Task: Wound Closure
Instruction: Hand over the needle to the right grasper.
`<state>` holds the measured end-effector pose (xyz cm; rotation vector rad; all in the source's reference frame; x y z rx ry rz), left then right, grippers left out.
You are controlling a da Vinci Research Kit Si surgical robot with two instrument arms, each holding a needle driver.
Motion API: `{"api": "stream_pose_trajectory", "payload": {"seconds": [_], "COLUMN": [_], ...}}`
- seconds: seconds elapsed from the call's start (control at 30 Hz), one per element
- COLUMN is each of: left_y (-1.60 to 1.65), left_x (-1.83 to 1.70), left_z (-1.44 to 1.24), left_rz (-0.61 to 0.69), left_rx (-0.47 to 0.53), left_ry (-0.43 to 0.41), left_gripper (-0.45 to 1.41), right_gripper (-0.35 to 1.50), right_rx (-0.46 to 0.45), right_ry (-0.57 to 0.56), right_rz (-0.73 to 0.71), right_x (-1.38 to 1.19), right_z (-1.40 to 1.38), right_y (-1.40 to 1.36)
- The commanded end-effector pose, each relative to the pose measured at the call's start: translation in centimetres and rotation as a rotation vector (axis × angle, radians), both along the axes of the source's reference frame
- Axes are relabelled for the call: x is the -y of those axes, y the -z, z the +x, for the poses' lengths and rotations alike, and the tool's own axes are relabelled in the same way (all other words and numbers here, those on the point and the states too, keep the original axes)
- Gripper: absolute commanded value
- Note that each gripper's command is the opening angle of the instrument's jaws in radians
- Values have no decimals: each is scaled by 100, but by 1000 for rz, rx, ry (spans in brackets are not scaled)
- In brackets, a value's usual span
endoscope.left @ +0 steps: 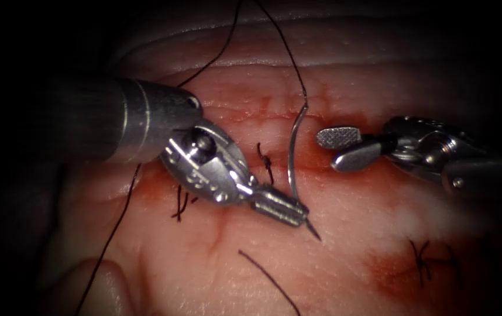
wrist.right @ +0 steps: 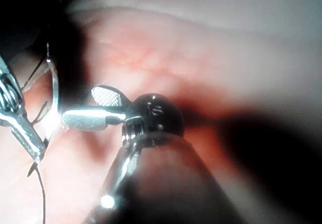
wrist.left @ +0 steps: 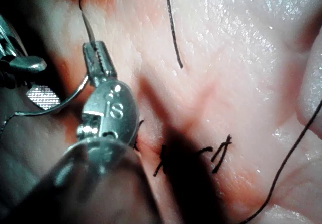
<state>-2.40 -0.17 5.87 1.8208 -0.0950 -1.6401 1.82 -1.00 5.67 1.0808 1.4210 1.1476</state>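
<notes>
Endoscope view: the left arm's steel needle driver [endoscope.left: 298, 217] comes in from the left, jaws clenched on the thin curved steel needle [endoscope.left: 294, 155] close to its sharp tip, which pokes out just past the jaw ends. The needle arcs up from the jaws over the horizontal red cut [endoscope.left: 321, 167] in the pale pink pork-belly tissue [endoscope.left: 251, 269]; its body looks free of the tissue, above the surface. The black suture thread [endoscope.left: 280, 41] runs from the needle's upper end toward the top edge. The right arm's steel needle driver [endoscope.left: 344, 147] sits just right of the needle, jaws parted, grasping nothing, not touching the needle. A short knotted black stitch [endoscope.left: 265, 162] lies on the cut just left of the needle. More black stitch ends [endoscope.left: 179, 205] lie left of that, under the left tool's wrist. A loose black thread piece [endoscope.left: 268, 280] lies below the cut. Red fluid [endoscope.left: 391, 266] stains the tissue around another tied stitch [endoscope.left: 422, 257], lower right of the cut.

Left wrist view: left needle driver [wrist.left: 95, 55] clamped on the needle [wrist.left: 75, 95] near its tip; the needle curves away beside the right needle driver [wrist.left: 35, 80], whose jaws stand apart. Thread piece [wrist.left: 173, 32] lies on the tissue [wrist.left: 241, 58] near the left tool.

Right wrist view: right needle driver [wrist.right: 93, 107] open and empty, close to the needle [wrist.right: 54, 90]. Left needle driver [wrist.right: 32, 148] grips the needle's tip end. Tissue [wrist.right: 201, 48] behind.
</notes>
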Motion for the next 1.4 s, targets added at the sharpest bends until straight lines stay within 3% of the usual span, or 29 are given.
{"api": "stream_pose_trajectory", "payload": {"seconds": [0.03,0.3,0.77,1.13,1.23,1.27,1.3,1.33,1.4], "left_y": [-5,-2,2,7,9,9,9,9,10], "left_x": [-1,1,4,7,8,8,8,8,9], "left_z": [-6,-9,-15,-16,-16,-16,-16,-16,-16], "left_rz": [-5,-27,-29,-29,-35,-35,-35,-35,-35], "left_rx": [-2,1,4,4,7,8,8,8,9], "left_ry": [3,3,1,1,0,0,0,0,-1], "left_gripper": [-45,-45,-45,-45,-45,-45,-45,-45,-45], "right_gripper": [94,93,91,74,51,24,-17,-35,-35], "right_rx": [-15,-76,-80,-77,-75,-73,-66,-60,-56], "right_ry": [6,-7,-43,-48,-49,-51,-57,-63,-65], "right_rz": [-2,38,43,41,42,43,45,47,48], "right_x": [4,5,4,9,9,10,10,9,8], "right_z": [15,27,42,49,49,49,49,49,49], "right_y": [-2,4,4,6,6,7,7,6,5]}}
